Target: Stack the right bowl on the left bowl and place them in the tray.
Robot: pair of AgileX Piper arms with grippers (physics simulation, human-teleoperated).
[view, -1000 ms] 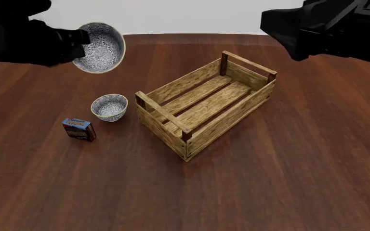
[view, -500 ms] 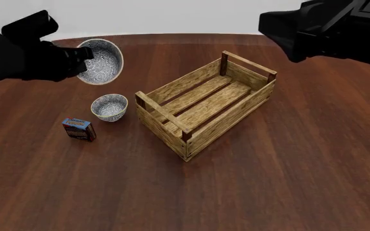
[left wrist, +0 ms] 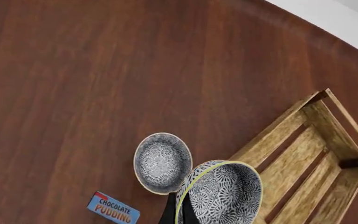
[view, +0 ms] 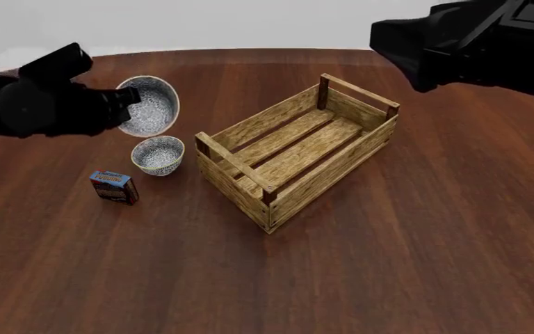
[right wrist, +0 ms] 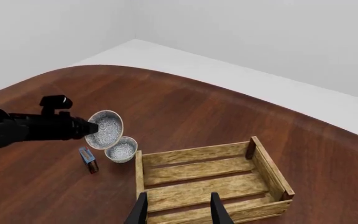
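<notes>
My left gripper [view: 128, 103] is shut on the rim of a blue-patterned bowl [view: 150, 106] and holds it tilted in the air, just above and behind the second patterned bowl [view: 158, 154], which stands on the table. In the left wrist view the held bowl [left wrist: 223, 193] is pinched between dark fingers [left wrist: 170, 213], with the standing bowl [left wrist: 162, 162] beside it. The light-wood slatted tray [view: 295, 149] lies to the right of the bowls, with nothing in it. My right gripper [right wrist: 177, 212] is open and empty, high above the tray [right wrist: 210, 177].
A small blue-and-red chocolate pudding box [view: 114, 186] stands to the left of and nearer than the standing bowl; it also shows in the left wrist view [left wrist: 113, 208]. The right arm [view: 462, 42] hangs over the table's far right. The table's far edge curves behind the tray.
My left gripper has brought the held bowl down and slightly right, closer to the standing bowl. The right arm has barely moved.
</notes>
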